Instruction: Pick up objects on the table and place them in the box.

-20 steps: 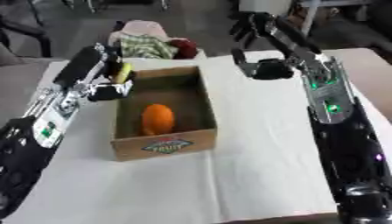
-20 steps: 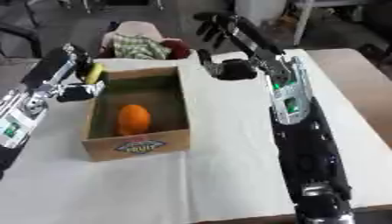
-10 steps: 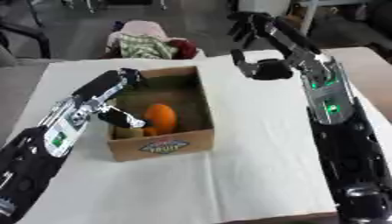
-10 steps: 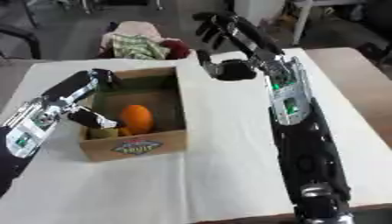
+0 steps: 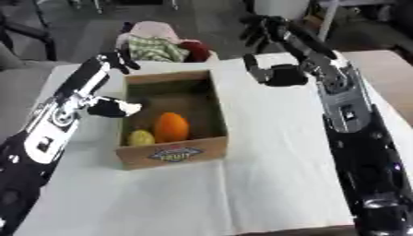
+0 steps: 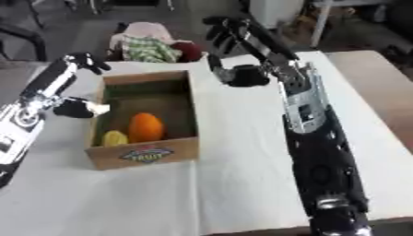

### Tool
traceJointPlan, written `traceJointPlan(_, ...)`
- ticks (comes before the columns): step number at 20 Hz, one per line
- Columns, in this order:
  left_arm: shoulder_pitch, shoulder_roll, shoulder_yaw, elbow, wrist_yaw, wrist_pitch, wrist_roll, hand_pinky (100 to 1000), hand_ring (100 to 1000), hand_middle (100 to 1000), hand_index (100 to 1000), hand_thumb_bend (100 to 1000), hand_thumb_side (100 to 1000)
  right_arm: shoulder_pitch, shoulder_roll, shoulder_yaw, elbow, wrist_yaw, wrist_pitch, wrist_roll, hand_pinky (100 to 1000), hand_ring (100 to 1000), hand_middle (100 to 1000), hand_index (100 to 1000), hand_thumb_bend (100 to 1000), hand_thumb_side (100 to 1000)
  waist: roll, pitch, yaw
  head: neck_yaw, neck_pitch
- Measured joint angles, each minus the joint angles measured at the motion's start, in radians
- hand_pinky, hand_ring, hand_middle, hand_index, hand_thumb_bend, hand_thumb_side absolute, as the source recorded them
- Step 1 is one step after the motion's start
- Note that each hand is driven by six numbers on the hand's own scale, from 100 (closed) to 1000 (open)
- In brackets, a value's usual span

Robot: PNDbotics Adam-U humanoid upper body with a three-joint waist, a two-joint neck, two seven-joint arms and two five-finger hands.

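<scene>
Since orange fruit [image 5: 171, 127] and small yellow fruit [image 5: 140, 137] already lie in box [image 5: 174, 155], left hand [image 5: 119, 61] hovers just outside box's left wall, fingers relaxed, empty; right hand [image 5: 263, 28] raised past bench [image 5: 274, 152] far edge, fingers spread, holding nothing, near cloth pile [image 5: 158, 46]

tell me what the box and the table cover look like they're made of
The box: probably cardboard, matte brown, with thin flat walls and a printed label on the front. The table cover: seemingly white cloth or thin sheet, matte, lying with faint creases; which one it is isn't clear.

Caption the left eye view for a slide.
Orange fruit and yellow fruit in the cardboard box; both hands raised.
</scene>
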Motion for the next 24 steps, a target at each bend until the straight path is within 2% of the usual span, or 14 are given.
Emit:
traceJointPlan(3,0.071,-0.004,0.043,-0.078,0.048,0.021,0.049,818,629,614,709,321,219,0.003,-0.008,0.000,0.000,-0.001,0.001,0.002,576,688,693,920,100,100,0.001,0.006,0.010,-0.004,0.000)
traceJointPlan(7,0.171,-0.024,0.082,-0.184,0.114,0.063,0.098,815,615,600,705,249,191,0.003,-0.023,-0.006,0.000,-0.006,-0.001,0.005,576,688,694,919,100,100,0.002,0.012,0.023,-0.010,0.000)
traceJointPlan(14,0.335,-0.062,0.150,-0.365,0.228,0.164,0.101,815,606,589,701,204,175,0.012,-0.042,-0.018,0.000,-0.014,-0.001,0.006,576,688,693,919,100,100,-0.003,0.014,0.035,-0.005,0.000)
traceJointPlan(19,0.388,-0.070,0.184,-0.458,0.315,0.232,0.100,815,601,585,701,168,148,0.021,-0.050,-0.021,0.000,-0.014,0.003,0.003,573,686,691,918,100,100,-0.002,0.014,0.042,0.026,0.006)
traceJointPlan(24,0.405,-0.070,0.205,-0.479,0.415,0.256,0.094,816,600,584,700,146,136,0.021,-0.050,-0.024,0.000,-0.015,0.005,0.003,573,686,691,915,100,100,-0.002,0.016,0.044,0.055,0.018)
